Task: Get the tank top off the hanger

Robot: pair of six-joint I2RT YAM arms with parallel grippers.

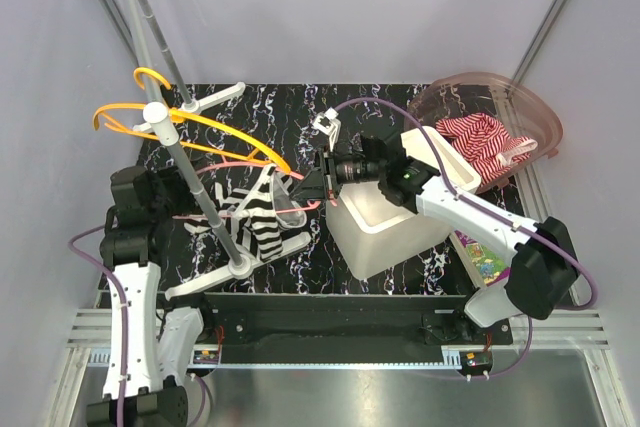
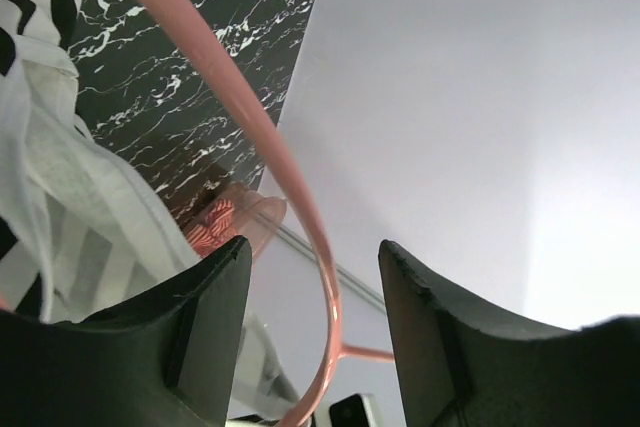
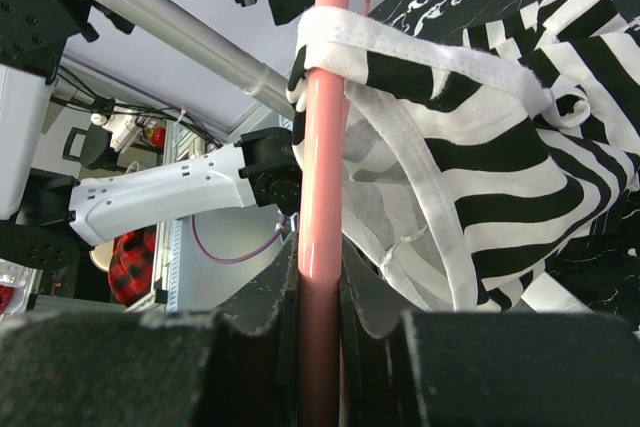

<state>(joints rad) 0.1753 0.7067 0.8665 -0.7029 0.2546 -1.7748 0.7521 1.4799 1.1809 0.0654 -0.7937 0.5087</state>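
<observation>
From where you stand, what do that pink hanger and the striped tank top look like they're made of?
The pink hanger looks like smooth plastic or coated wire: a thin, even, slightly glossy rod. I can't tell which. The tank top looks like soft knit fabric, perhaps cotton: matte black and white stripes, stitched edging, limp folds where it drapes over the hanger.

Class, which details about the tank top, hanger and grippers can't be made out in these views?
Top view: the rack pole crosses the tank top, hiding part of it.
Left wrist view: the pink hanger runs off the frame edges; hook unseen.
Right wrist view: the bottom frame edge cuts off the hanger's lower length.
</observation>
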